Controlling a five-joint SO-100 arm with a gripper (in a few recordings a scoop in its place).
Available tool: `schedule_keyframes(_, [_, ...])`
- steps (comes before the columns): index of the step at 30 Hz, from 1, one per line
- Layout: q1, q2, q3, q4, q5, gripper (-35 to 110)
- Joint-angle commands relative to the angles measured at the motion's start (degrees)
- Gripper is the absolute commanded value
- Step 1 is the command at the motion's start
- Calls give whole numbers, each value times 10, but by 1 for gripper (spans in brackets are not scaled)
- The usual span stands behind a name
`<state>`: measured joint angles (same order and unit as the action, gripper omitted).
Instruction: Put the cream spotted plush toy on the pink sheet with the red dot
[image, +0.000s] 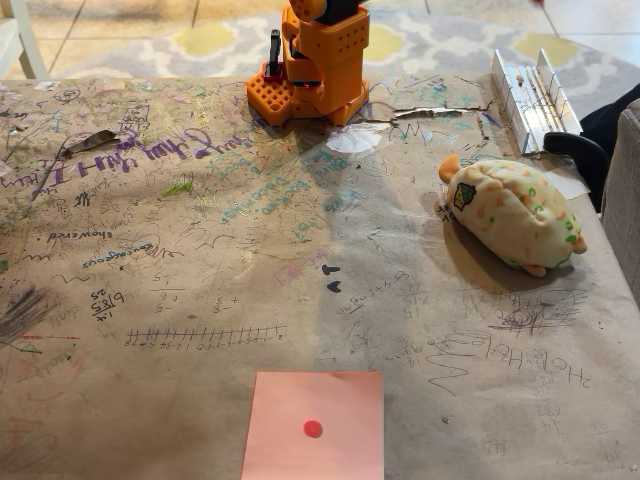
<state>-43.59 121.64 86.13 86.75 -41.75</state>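
I see the cream spotted plush toy (515, 212) well apart from the pink sheet (314, 425); I can't tell the pincer's state

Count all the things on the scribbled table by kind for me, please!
Plush toys: 1, the cream spotted plush toy
Paper sheets: 1, the pink sheet with the red dot
Robot arms: 1, the orange arm
Metal channels: 1, the silver channel
Total: 4
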Motion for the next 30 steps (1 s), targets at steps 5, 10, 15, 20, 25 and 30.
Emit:
schedule_keyframes(5, [-7,-44,120,-37,-5,5])
schedule_keyframes(10, [59,-132,229,-17,-62,4])
schedule_keyframes(15, [79,-155,314,-110,-89,5])
schedule_keyframes(20, [41,-215,322,-258,-54,19])
schedule_keyframes(25, [28,-248,345,-326,-67,32])
schedule_keyframes(30, [32,-272,330,-343,-76,34])
